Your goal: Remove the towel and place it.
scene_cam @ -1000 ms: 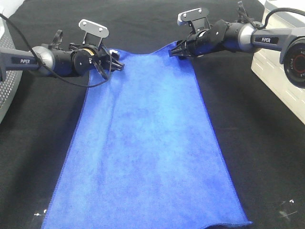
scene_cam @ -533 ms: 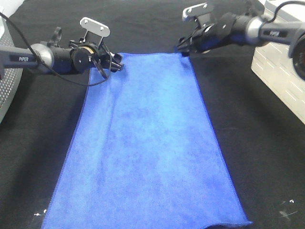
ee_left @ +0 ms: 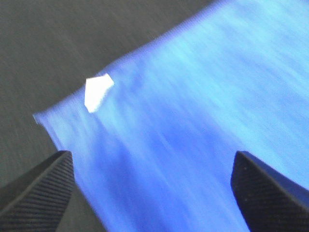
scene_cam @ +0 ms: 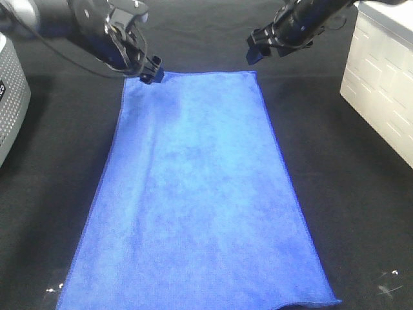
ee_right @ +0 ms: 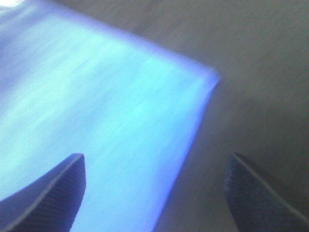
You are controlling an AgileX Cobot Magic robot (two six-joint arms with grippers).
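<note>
Left gripper [scene_cam: 150, 70]: jaws spread, empty, above far left corner of towel [scene_cam: 193, 194]. White tag [ee_left: 97, 91] visible at that corner. Right gripper [scene_cam: 255, 48]: jaws spread, empty, just beyond far right corner of towel. Towel lies flat on black table [scene_cam: 361, 213]; near edge partly cut off. White box [scene_cam: 381, 77] and grey perforated bin [scene_cam: 10, 97] at table sides, both cut off, contents hidden. Wrist views blurred.

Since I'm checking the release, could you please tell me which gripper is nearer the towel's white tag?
Left. The left gripper hovers open over the far left corner of the towel, where the white tag lies; the right gripper hangs open off the far right corner.
</note>
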